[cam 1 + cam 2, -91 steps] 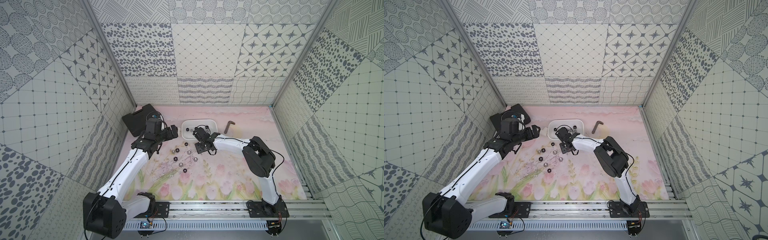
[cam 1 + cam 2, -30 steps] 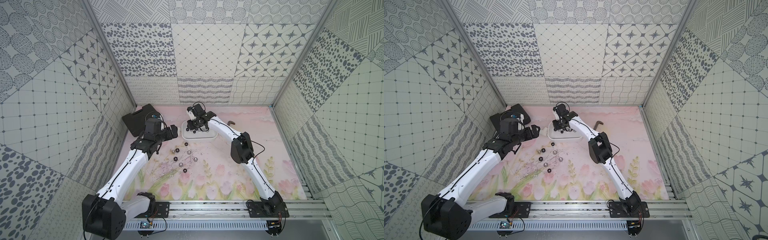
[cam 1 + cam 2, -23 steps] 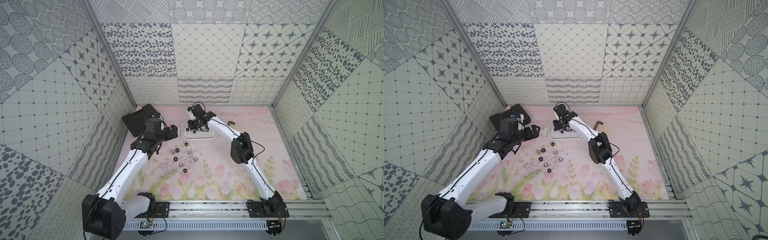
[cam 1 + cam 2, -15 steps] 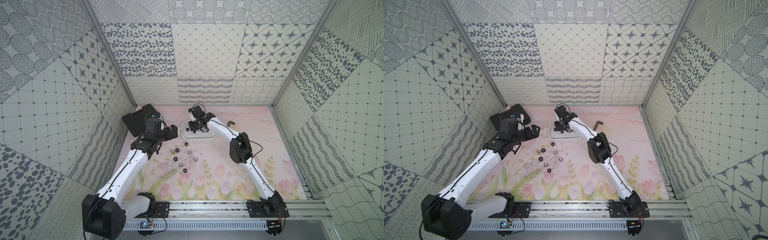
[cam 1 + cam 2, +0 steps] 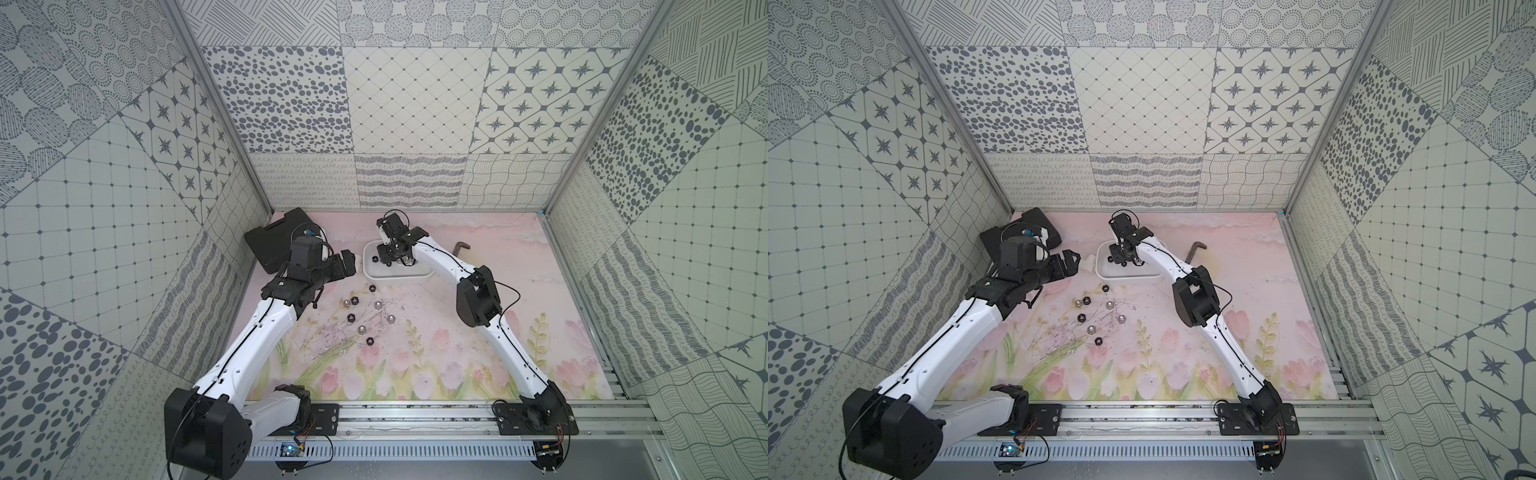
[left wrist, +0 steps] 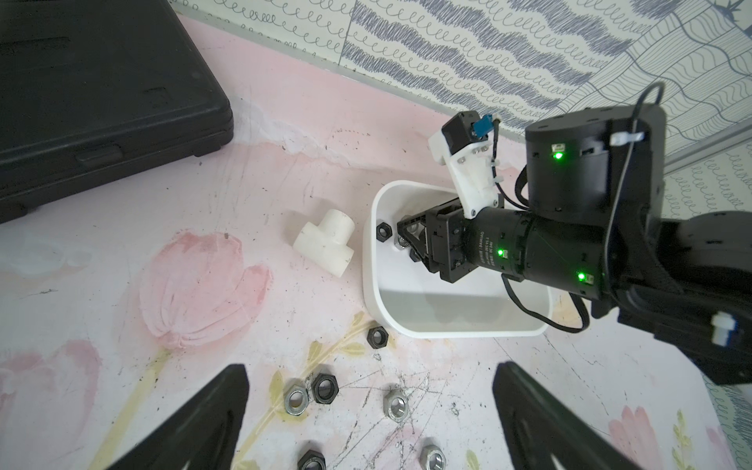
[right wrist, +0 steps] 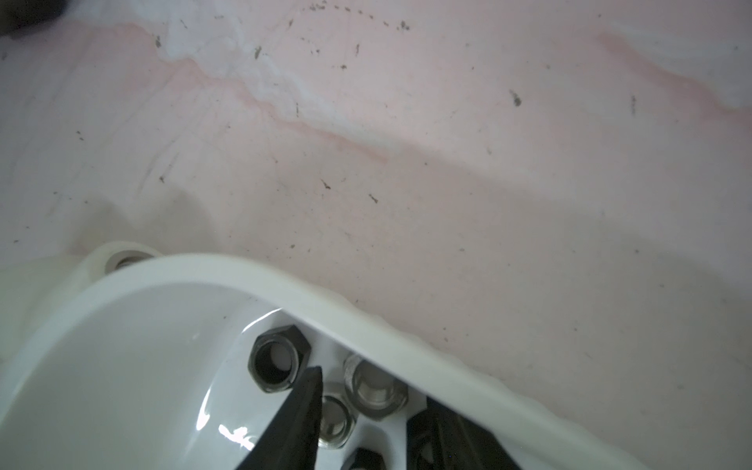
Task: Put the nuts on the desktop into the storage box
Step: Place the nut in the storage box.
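Both top views show a black case [image 5: 276,239] at the back left of the desk [image 5: 436,345], partly hidden by the left arm [image 5: 266,328], and a dark bent key [image 5: 461,248] lying to the right of the storage box [image 5: 399,279]. Left wrist view shows a white pipe piece [image 6: 325,240] just beside the box. The right arm [image 5: 440,266] reaches over the box and hides part of its inside in both top views. The nuts [image 5: 362,329] are tiny six-sided rings, some black and some shiny silver. Eight lie spread out on the desk in front of the box, four black and four silver, and one of the black ones [image 6: 376,337] sits just beside the box wall. More nuts lie inside the box, in the corner nearest the pipe piece; right wrist view shows a black one [image 7: 278,360] and two silver ones [image 7: 376,386] close together there. The right hand [image 7: 366,390] is down in that corner, right over them. Its fingers stand a little apart and grip nothing, and two silver nuts and a black one lie on the box floor between them. The left hand [image 6: 370,366] hangs above the desk beside the box, near the loose nuts, with its fingers wide apart and nothing in them.
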Action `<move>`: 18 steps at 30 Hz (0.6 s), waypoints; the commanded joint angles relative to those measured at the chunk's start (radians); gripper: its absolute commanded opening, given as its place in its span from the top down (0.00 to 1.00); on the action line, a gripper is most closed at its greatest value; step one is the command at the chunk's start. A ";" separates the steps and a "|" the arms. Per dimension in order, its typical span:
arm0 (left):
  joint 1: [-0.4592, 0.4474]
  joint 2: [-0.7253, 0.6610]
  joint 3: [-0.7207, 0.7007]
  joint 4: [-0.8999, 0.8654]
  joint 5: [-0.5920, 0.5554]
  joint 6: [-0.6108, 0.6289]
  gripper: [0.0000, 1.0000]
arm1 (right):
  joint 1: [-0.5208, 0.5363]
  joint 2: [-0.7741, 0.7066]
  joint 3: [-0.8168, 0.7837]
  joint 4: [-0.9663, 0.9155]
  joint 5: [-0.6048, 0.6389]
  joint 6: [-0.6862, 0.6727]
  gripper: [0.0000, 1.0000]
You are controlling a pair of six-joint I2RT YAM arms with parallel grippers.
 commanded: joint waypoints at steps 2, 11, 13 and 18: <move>-0.003 0.003 -0.005 0.009 -0.010 0.015 0.01 | 0.005 -0.017 0.013 0.018 0.016 -0.014 0.47; -0.003 0.011 -0.003 0.007 -0.006 0.012 0.01 | 0.100 -0.347 -0.315 0.175 0.036 -0.032 0.45; -0.003 0.009 -0.002 0.005 -0.007 0.012 0.01 | 0.118 -0.458 -0.463 0.243 0.020 -0.014 0.44; -0.002 0.001 0.002 -0.002 -0.010 0.014 0.01 | 0.170 -0.737 -0.837 0.358 -0.006 0.029 0.41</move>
